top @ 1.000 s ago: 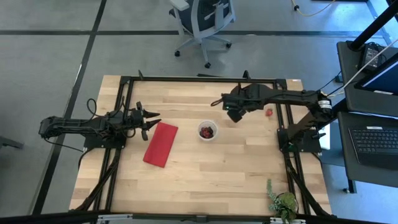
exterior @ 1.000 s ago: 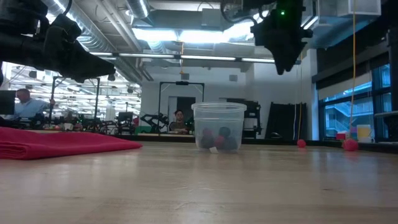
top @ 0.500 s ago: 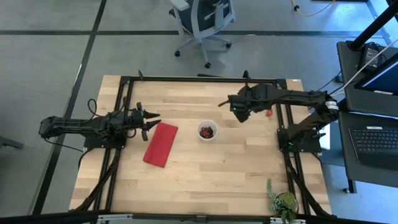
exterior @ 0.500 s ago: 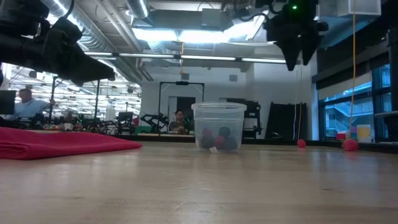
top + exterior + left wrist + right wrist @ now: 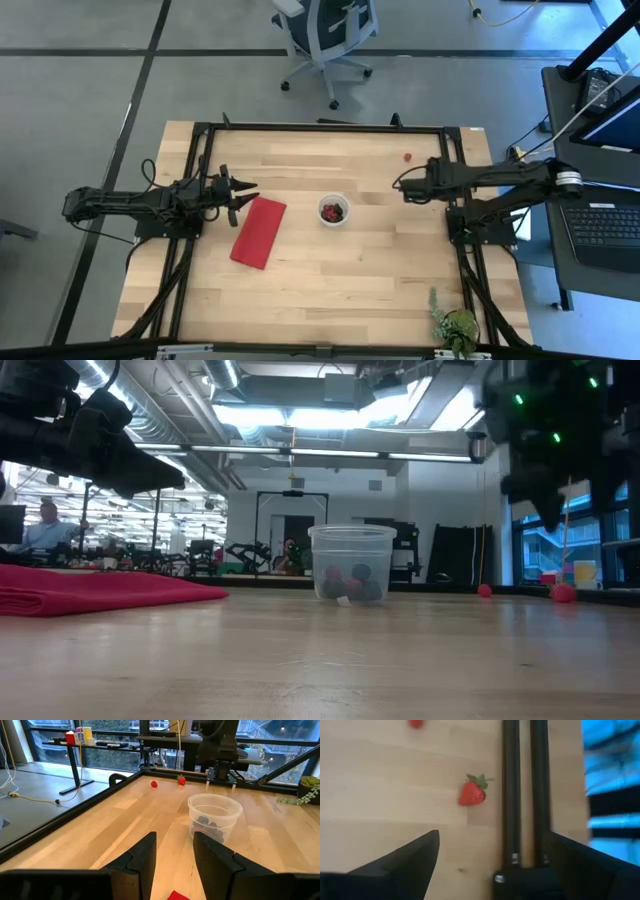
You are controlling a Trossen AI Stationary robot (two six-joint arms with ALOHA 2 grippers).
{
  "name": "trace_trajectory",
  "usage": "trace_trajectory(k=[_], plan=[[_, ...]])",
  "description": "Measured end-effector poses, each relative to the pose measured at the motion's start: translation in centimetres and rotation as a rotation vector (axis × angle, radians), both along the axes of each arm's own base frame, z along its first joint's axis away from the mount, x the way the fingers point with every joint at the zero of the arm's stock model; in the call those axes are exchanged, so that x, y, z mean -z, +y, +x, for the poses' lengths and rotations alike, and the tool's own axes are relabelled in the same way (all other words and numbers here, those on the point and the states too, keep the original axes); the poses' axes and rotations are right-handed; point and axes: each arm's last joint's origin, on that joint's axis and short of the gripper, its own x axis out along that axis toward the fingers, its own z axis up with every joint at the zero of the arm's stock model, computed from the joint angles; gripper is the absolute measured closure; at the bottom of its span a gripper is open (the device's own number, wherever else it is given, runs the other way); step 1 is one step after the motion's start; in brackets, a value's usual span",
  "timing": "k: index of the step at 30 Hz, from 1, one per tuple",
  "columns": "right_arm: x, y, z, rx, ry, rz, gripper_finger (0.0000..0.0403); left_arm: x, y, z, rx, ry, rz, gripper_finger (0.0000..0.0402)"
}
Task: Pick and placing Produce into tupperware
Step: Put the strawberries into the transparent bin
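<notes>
The clear round cup (image 5: 333,210) stands on its base mid-table with several dark red fruits inside; it also shows in the low view (image 5: 351,563) and the left wrist view (image 5: 215,815). A small strawberry (image 5: 472,794) lies on the wood beside the right frame rail, just ahead of my open right gripper (image 5: 495,852), which hovers over it pointing down (image 5: 403,187). A smaller red berry (image 5: 407,156) lies farther back. My left gripper (image 5: 243,196) waits open above the table's left side, aimed at the cup (image 5: 175,857).
A folded magenta cloth (image 5: 258,231) lies flat left of the cup, under the left gripper's reach. Black frame rails (image 5: 520,795) run along the table's right edge next to the strawberry. A green plant (image 5: 455,325) sits at the near right corner. An office chair stands beyond the far edge.
My right gripper has drawn back from beside the cup toward the table's right edge, come lower, and now covers the strawberry from above in the high view. The left arm, cup and cloth have stayed put.
</notes>
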Motion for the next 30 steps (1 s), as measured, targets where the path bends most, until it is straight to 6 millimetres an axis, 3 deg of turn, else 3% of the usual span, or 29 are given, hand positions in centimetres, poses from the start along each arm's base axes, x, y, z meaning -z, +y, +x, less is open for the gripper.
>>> trace_trajectory(k=[2,5,8,15,23,30], plan=[[1.2,-0.1,-0.2,0.072,-0.083,-0.020,0.0047,0.0,0.0,0.0,0.000,0.000,0.000,0.0278],[0.9,-0.5,1.1,0.053,-0.214,-0.075,0.0049,0.0,0.0,0.0,0.000,0.000,0.000,0.0278],[0.8,-0.9,1.6,0.039,-0.265,-0.201,0.0049,0.0,0.0,0.0,0.000,-0.005,0.000,0.0278],[0.8,-0.9,2.2,0.063,-0.336,-0.204,0.0049,0.0,0.0,0.0,0.000,-0.004,0.002,0.0278],[1.0,-2.2,0.6,0.403,-0.392,-0.351,0.0050,0.0,0.0,0.0,-0.001,-0.008,-0.008,0.0278],[3.8,-2.9,-1.0,0.702,-0.483,-0.425,0.0050,-0.1,0.0,0.0,-0.002,-0.014,-0.014,0.0278]])
